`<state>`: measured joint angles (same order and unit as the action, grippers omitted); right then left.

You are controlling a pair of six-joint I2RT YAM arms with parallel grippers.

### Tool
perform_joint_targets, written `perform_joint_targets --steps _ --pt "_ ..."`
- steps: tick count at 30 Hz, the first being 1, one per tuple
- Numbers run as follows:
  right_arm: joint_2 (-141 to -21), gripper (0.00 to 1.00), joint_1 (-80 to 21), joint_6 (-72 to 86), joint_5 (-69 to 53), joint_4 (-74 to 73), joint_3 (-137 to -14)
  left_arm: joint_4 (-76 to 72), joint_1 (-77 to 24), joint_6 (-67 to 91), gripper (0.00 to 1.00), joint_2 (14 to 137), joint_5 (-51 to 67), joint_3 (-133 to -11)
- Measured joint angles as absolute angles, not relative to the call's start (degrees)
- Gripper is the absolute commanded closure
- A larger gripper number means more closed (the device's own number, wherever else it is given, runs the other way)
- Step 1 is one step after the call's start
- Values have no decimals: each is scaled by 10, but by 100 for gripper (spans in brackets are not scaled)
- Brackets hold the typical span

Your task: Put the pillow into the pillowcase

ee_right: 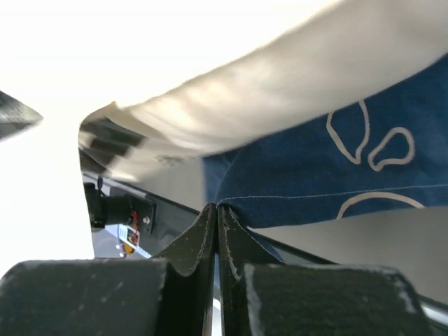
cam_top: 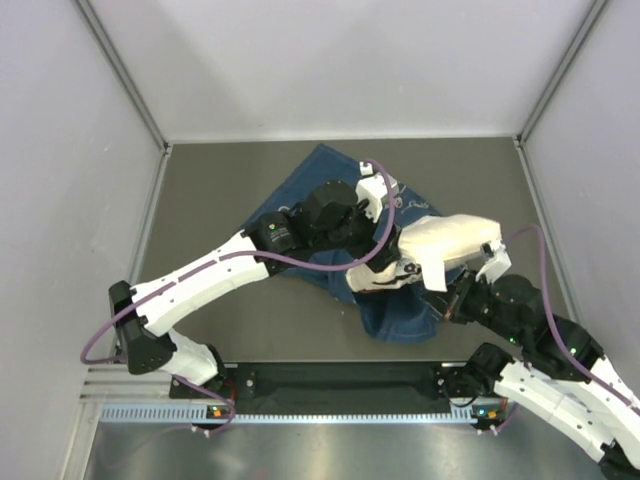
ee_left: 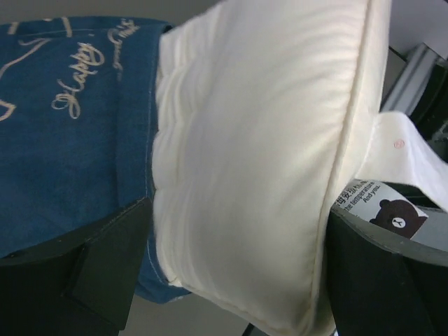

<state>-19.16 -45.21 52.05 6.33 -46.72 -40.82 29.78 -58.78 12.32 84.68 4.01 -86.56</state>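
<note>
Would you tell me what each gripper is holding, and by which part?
The right gripper pinches the pillowcase by its hem. The left gripper stands open astride the pillow, gripping nothing.

Soft, even light from above fills the top view, with faint shadows on the table point(cam_top: 280, 320). In the right wrist view the pillow point(ee_right: 294, 91) burns out to white glare at the left, and the near foreground is blurred

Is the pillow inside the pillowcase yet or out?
Partly in: much of the pillow shows cream and uncovered, sticking out of the blue pillowcase opening.
</note>
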Motion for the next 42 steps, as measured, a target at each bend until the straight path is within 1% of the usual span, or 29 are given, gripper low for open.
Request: perform_joint_targets --steps 3,6,9,13,16,18,21,23,25,27,30,33,39,42 --pt "-192 100 -452 522 65 -485 -415 312 -586 128 2 841 -3 -883" --pt "-192 100 -452 523 67 -498 -418 341 -583 134 2 857 -44 -930" --pt "-190 100 -452 526 68 -514 -418 333 -571 136 1 859 -48 -935" --pt "-174 100 -452 532 75 -536 -417 326 -533 140 1 854 59 -927" --pt "-164 100 -452 536 80 -546 -417 372 -520 129 2 884 174 -988" --pt "-161 100 -452 537 84 -550 -416 376 -518 121 1 893 230 -1007" --pt "-161 100 -452 537 88 -575 -415 373 -512 117 2 880 325 -994" --pt "-160 100 -452 537 91 -584 -409 368 -507 119 1 860 351 -974" --pt "-159 100 -452 537 91 -594 -407 378 -503 121 3 843 324 -969" --pt "-158 100 -452 537 92 -595 -405 413 -501 120 6 854 255 -1006" --pt "-158 100 -452 538 91 -597 -405 435 -500 116 6 905 148 -1070" --pt "-151 100 -452 540 91 -596 -400 436 -498 108 6 960 55 -1068" --pt "-124 100 -452 547 92 -606 -378 457 -508 83 8 1091 -56 -1061" --pt "-115 100 -452 551 92 -611 -370 463 -522 69 9 1115 -75 -1048"
